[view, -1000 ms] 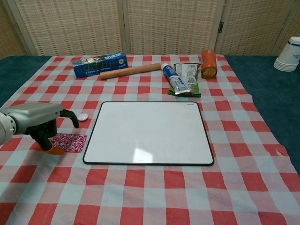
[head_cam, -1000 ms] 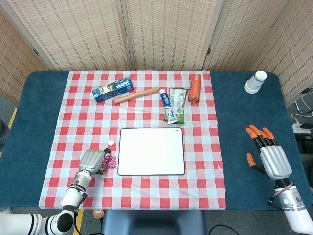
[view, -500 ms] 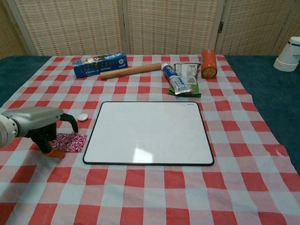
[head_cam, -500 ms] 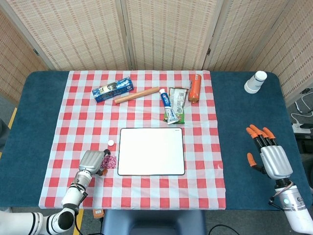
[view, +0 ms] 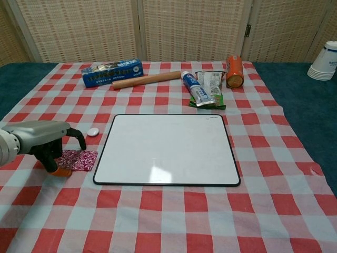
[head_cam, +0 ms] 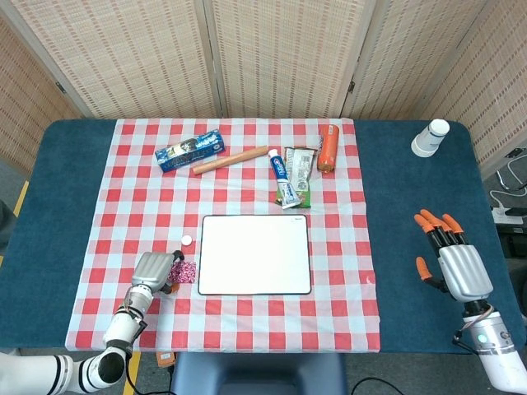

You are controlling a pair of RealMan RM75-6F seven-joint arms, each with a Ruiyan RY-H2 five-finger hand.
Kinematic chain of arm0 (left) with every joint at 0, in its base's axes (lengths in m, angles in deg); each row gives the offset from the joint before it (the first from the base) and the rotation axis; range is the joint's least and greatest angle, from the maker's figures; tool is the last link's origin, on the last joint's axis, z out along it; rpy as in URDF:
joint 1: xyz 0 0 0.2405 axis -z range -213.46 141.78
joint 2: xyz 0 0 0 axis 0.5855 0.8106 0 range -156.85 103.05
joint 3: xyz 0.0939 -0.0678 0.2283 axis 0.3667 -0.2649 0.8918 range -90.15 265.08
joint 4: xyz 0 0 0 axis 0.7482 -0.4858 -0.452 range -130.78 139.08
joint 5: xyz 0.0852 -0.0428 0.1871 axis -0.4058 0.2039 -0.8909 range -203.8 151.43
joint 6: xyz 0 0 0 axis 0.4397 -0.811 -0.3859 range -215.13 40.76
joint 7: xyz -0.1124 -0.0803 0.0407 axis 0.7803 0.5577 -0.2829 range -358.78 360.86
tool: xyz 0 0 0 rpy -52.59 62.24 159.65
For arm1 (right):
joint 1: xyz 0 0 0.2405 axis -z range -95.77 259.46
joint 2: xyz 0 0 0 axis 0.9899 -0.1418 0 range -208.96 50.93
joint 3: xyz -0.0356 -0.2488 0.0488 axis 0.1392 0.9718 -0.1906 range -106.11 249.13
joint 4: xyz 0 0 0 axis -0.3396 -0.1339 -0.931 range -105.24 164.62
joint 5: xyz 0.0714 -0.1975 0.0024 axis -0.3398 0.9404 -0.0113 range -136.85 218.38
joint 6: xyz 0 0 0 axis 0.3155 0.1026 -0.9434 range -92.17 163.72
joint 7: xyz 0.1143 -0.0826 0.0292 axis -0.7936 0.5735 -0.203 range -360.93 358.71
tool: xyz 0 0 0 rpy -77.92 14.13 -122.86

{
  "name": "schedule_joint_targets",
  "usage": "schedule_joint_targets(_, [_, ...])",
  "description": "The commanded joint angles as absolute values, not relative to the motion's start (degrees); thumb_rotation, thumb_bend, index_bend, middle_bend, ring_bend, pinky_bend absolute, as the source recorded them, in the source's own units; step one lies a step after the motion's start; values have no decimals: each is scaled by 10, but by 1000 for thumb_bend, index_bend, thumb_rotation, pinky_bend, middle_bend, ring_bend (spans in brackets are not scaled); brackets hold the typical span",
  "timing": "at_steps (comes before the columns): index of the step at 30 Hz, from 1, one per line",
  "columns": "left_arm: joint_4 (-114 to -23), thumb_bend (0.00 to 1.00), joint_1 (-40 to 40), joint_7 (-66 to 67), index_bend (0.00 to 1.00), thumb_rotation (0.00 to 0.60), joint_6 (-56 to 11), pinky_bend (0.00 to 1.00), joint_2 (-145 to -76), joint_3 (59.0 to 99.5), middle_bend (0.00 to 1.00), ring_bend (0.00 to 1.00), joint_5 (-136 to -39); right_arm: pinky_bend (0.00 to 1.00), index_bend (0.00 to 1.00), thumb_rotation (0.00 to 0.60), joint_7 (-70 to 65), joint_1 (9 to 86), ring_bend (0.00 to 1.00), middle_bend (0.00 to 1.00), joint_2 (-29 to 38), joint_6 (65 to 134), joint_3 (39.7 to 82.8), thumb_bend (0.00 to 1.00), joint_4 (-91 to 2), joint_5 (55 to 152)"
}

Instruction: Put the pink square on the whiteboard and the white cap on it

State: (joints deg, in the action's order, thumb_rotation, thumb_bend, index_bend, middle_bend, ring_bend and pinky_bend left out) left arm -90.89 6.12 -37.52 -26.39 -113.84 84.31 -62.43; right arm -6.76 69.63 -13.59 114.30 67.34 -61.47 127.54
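Your left hand (view: 39,138), lower left, fingers curled down onto pink square (view: 78,159) beside whiteboard (view: 167,149); grip unclear. White cap (view: 93,132) just above. Your right hand (head_cam: 451,257), lower right, fingers apart.

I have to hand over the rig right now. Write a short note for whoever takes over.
Left hand: at the pink square, fingers curled down on its left edge; square flat on the cloth, grip not certain.
Right hand: open, idle over the bare table on the right.
Whiteboard: bare.
White cap: on the cloth beside the board's far-left corner.
Done: nothing placed.
Left: square onto the board, then cap onto the square.
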Motion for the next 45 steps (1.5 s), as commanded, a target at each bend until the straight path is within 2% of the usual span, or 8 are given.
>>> schedule_joint_targets(1, [-909, 282, 61, -374, 332, 600, -262, 1000, -1139, 843, 1000, 1000, -626, 0, 0, 600, -68, 696, 0, 0, -136, 1143, 673, 451, -614, 1275])
schedule_joint_targets(8, [-913, 302, 60, -371, 386, 600, -258, 1000, -1136, 841, 1000, 1000, -631, 0, 0, 600, -70, 697, 0, 0, -136, 1145, 673, 450, -614, 1275])
schedule_joint_targets(31, [-941, 309, 58, -370, 427, 600, -237, 1000, -1120, 835, 1000, 1000, -653, 0, 0, 600, -70, 697, 0, 0, -137, 1145, 673, 451, -614, 1275])
schedule_joint_targets(39, [-978, 310, 105, -423, 428, 600, -238, 1000, -1127, 799, 1000, 1000, -630, 0, 0, 600, -69, 696, 0, 0, -137, 1145, 674, 450, -615, 1276])
schedule_joint_targets(45, [-964, 309, 178, -488, 427, 600, -240, 1000, -1186, 754, 1000, 1000, -556, 0, 0, 600, -78, 698, 0, 0, -141, 1146, 675, 451, -614, 1278])
